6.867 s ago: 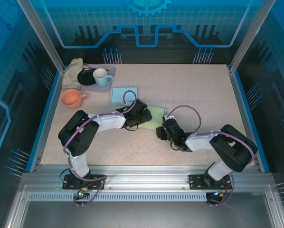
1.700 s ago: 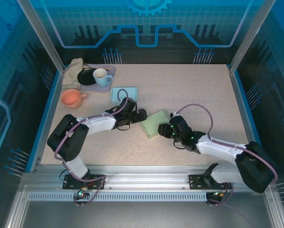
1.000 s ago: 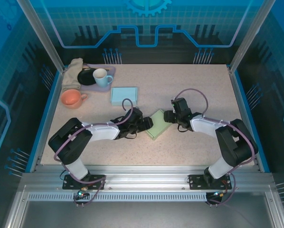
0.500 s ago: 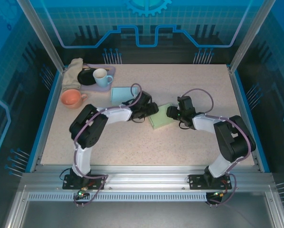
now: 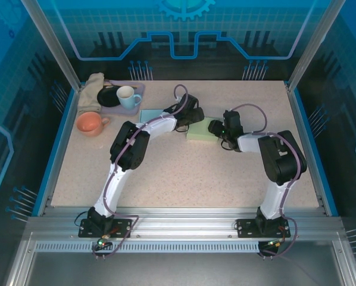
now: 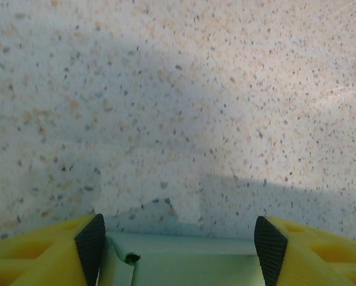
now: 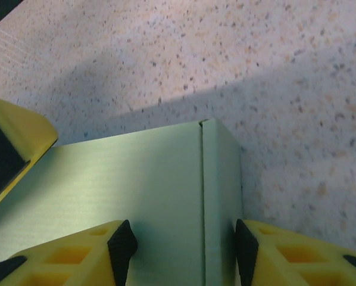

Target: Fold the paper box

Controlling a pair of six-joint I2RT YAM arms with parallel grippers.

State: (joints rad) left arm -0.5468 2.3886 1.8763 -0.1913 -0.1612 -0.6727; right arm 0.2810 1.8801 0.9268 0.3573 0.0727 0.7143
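Speckled beige table (image 5: 196, 190) inside a blue-lit enclosure. The pale green paper box (image 5: 200, 132) lies flat on it, towards the far middle, between the two grippers.

Left gripper (image 5: 194, 122): at the box's left end. The left wrist view has the box's edge (image 6: 184, 262) filling the gap between the black pads (image 6: 92, 241), both touching it; the jaws pinch it across its width.

Right gripper (image 5: 215, 127): at the box's right end. Its fingers (image 7: 121, 244) stand spread astride one corner of the box (image 7: 136, 179), one over the top face, one just beside the side wall. Contact cannot be confirmed.

A light blue box (image 5: 147, 115) lies just left of the left gripper. Far left: an orange cup (image 5: 90, 123), and a purple tray (image 5: 139, 89) with a pale blue mug (image 5: 128, 96), beside a beige cloth (image 5: 91, 89).
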